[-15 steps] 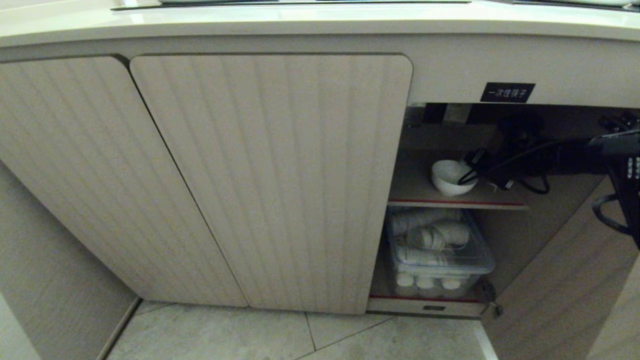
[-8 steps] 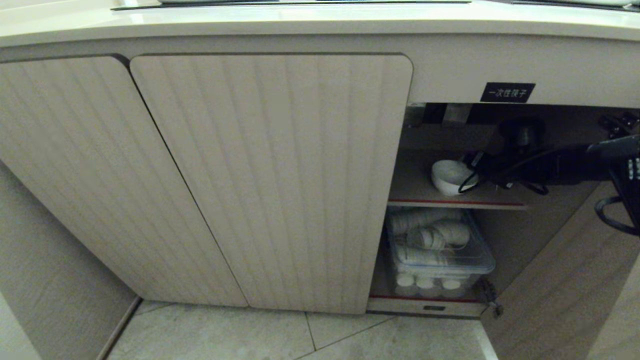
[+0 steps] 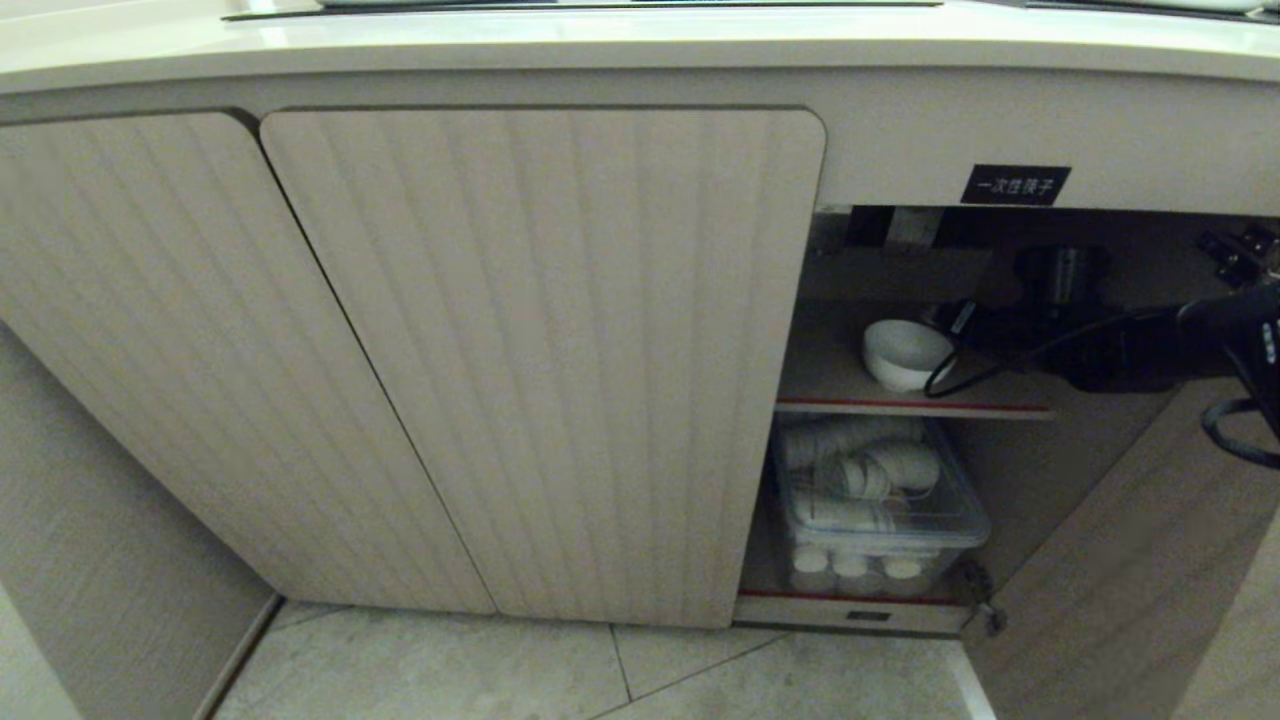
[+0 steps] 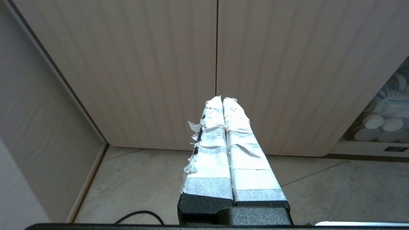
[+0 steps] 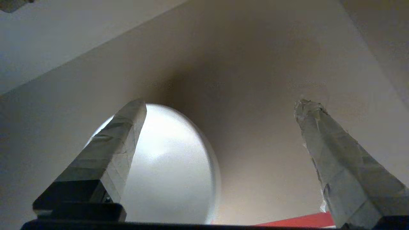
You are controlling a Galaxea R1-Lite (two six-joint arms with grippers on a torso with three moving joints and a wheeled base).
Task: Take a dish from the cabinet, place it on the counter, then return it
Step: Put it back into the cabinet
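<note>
- head view shows the dish (image 3: 905, 353) sitting upright on the upper shelf (image 3: 830, 385) of the cabinet (image 3: 540, 360), just beyond the fingertips of the right tool (image 3: 960, 325), near it but apparently not touching.
- right wrist view has the dish (image 5: 166, 166) low beside one taped finger (image 5: 118, 140), with the other finger well apart from it; the fingers are spread wide and grip nothing.
- judged from this, the dish looks to be back in the cabinet and let go, so the return seems done or nearly so; whether it ever sat on the worktop (image 3: 600, 40) cannot be told from here, and the cabinet's door on the right tool's side hangs open.
- compared with a second ago, the dish still sits level in the same place and the right tool has drawn back toward the cabinet's open side and slightly up.
- below the shelf, a clear tub (image 3: 880, 510) of white cups is unchanged.
- left tool (image 4: 222, 105) hangs parked in front of the closed doors, well away from the right tool, its taped fingers pressed together on nothing.
</note>
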